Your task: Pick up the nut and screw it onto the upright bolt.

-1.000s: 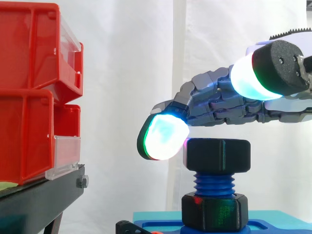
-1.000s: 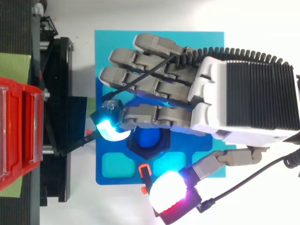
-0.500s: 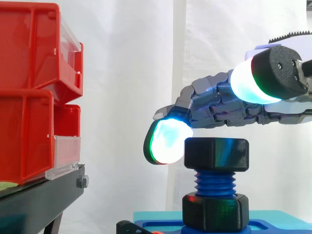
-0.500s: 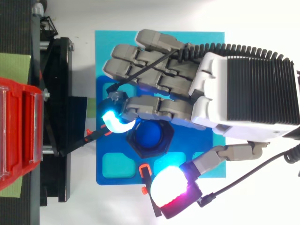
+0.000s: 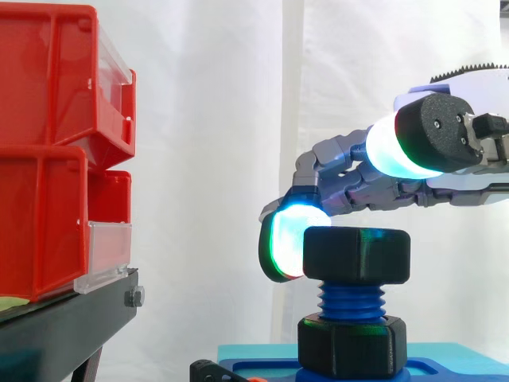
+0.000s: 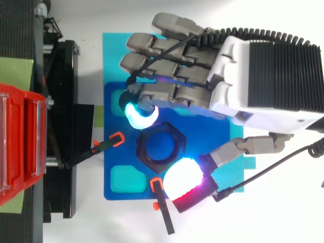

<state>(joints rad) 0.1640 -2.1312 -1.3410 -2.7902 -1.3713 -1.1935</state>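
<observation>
The red bins [image 5: 56, 159] are cut off at the left, and I cannot see inside them. My hand [image 6: 263, 86] hides part of the blue base [image 6: 110, 195]. The black nut [image 5: 358, 255] sits on top of the upright blue bolt [image 5: 350, 301]. One bent fingertip [image 5: 288, 243] touches the nut's side. The thumb [image 5: 394, 147] is higher up, so the nut is not pinched.

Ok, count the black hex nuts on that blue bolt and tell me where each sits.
2. The upper nut sits at the top of the blue bolt; the lower nut sits at its foot, on the blue base. The hand covers part of the base.
</observation>
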